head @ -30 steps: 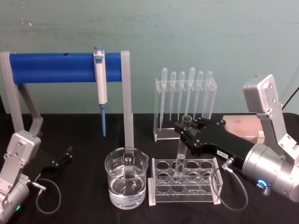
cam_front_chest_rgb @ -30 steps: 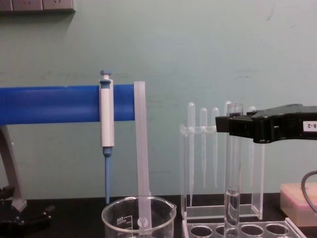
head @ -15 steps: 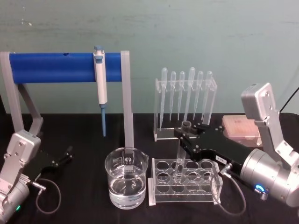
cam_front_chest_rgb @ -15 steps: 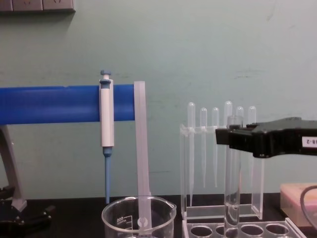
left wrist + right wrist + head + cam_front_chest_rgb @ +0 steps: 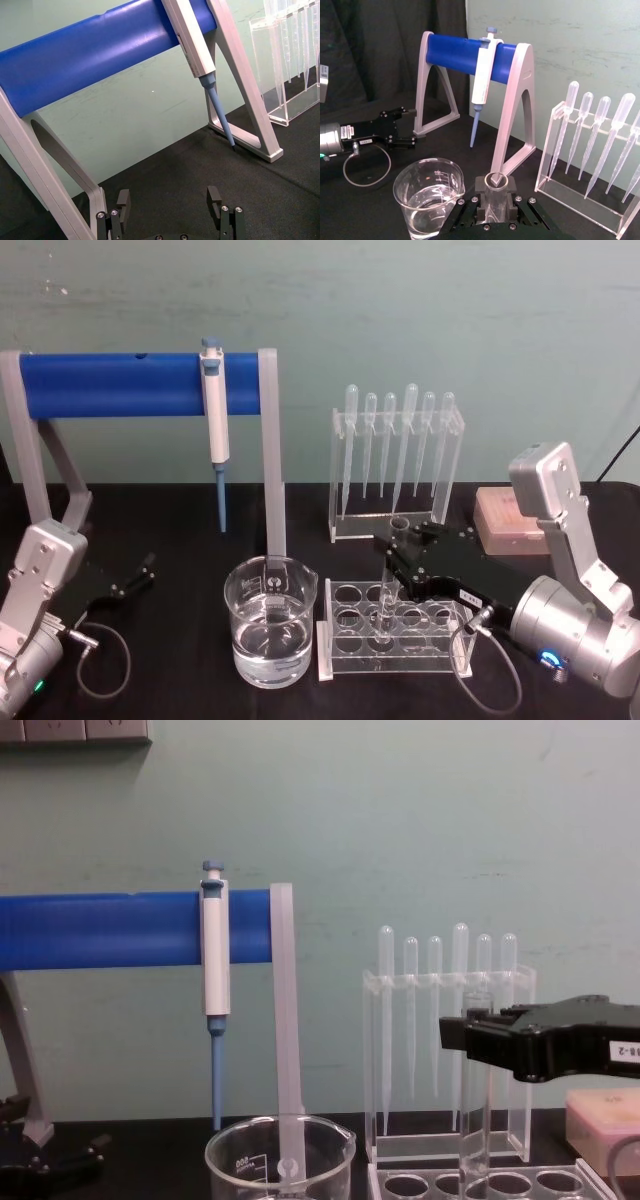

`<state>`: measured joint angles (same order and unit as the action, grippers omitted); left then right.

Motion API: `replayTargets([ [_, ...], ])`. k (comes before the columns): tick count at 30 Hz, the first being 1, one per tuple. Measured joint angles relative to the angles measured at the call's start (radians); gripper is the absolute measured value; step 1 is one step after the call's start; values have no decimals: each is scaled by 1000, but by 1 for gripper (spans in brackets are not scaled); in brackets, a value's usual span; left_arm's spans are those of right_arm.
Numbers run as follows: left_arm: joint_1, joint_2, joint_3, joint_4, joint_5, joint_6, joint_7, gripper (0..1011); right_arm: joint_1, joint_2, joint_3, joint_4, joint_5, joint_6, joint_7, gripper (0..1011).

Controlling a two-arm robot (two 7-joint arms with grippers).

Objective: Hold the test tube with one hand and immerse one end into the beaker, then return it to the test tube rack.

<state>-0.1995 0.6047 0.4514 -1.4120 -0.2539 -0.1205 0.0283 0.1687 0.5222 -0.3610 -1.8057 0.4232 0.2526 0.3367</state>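
right gripper [image 5: 402, 552], lower right, clamped on upright test tube [image 5: 388, 590] standing in rack [image 5: 395, 635]; left gripper [image 5: 140, 575], lower left, fingers apart.

The right arm reaches in from the right, its silver wrist with a glowing blue ring about level, pointing toward the middle. Its black right gripper [image 5: 400, 545] is level, jaws closed around the test tube [image 5: 388, 585] just below the rim, holding it upright. The left arm is parked low at the left, and the left gripper [image 5: 140, 575] has its jaws spread apart.
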Motion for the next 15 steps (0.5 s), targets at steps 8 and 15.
replayTargets([
  [8,0,0,0,0,0,0,0,1000,-7,-8,-9,20,-21,-14,4,226],
  [15,0,0,0,0,0,0,0,1000,-13,-11,-13,32,-43,-32,12,226],
])
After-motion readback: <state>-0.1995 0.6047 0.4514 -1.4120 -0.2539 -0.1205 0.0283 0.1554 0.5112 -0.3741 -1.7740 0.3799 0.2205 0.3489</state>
